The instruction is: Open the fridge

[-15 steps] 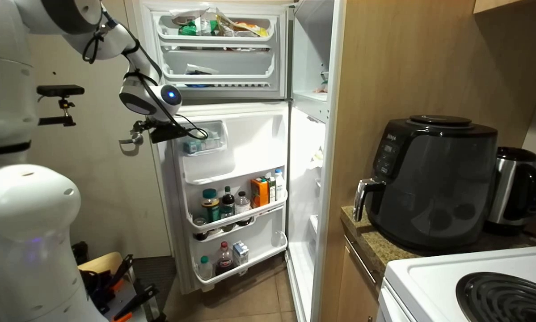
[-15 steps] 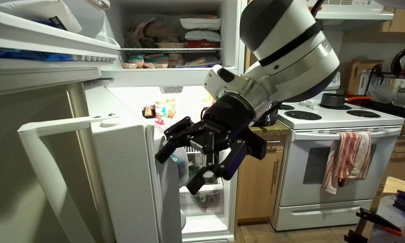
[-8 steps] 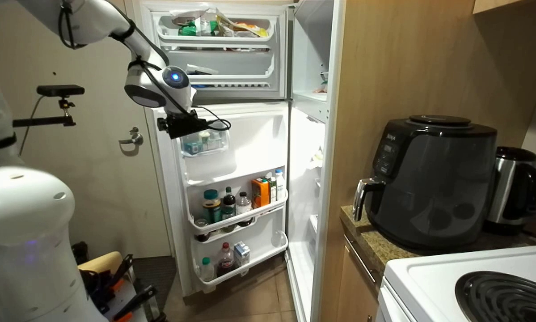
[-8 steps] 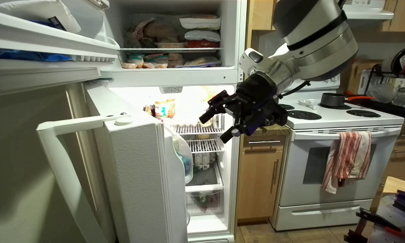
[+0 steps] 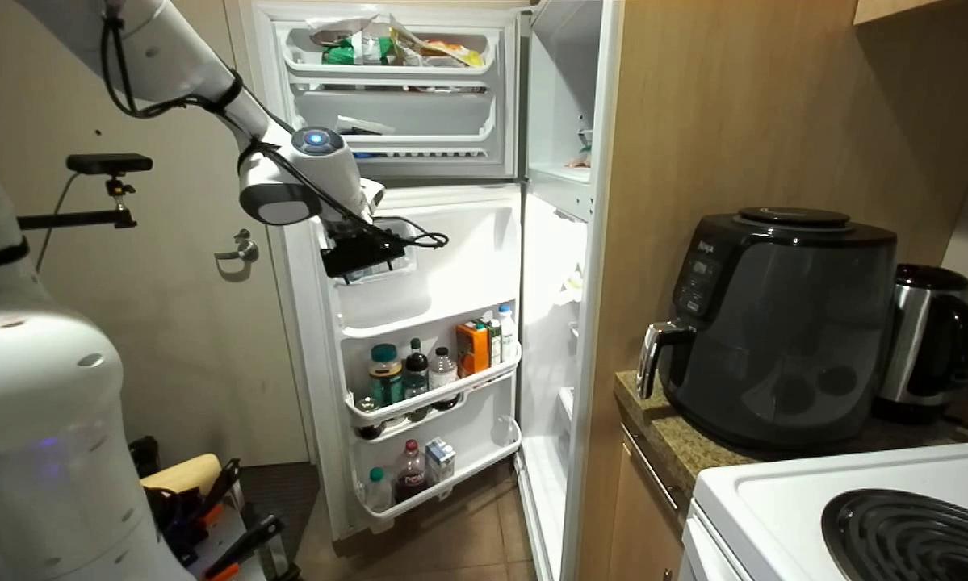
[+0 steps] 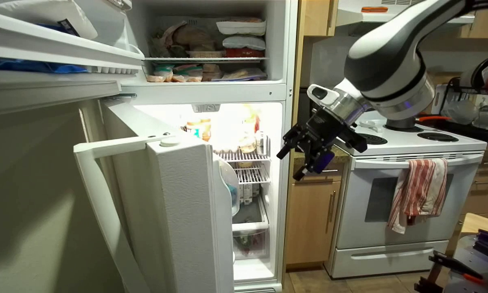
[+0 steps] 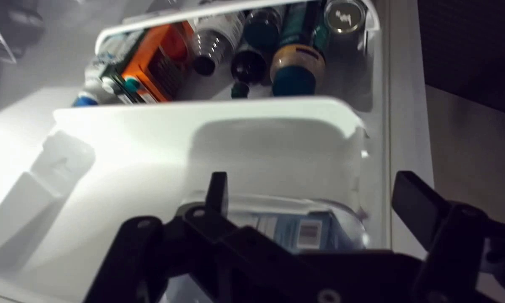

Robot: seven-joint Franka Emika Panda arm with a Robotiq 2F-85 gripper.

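Note:
The fridge's lower door [image 5: 467, 250] stands swung out, its lit inner side bearing bottles and cartons. Above it the freezer door [image 5: 395, 113] is also swung out. An exterior view shows the lower door's thick edge [image 6: 191, 203] and its white handle [image 6: 105, 211] on the outer face. My gripper [image 6: 290, 164] hangs to the right of that edge, apart from it, in front of the counter and wooden cabinet just right of the fridge opening. In the wrist view my gripper [image 7: 311, 181] has widely spread fingers with nothing held; beyond them is the inner door with a clear bin [image 7: 277, 204].
A black air fryer [image 5: 782, 331] and a kettle [image 5: 932, 339] stand on the counter beside the fridge. The white stove [image 6: 406, 203] lies to the right with a striped towel [image 6: 421, 187]. A cart with clamps [image 5: 217, 524] sits low by the arm's base.
My gripper has drawn away from the lower door's inner edge, moving right in the exterior view. The lower door has swung somewhat back toward the fridge body. The fingers stay spread.

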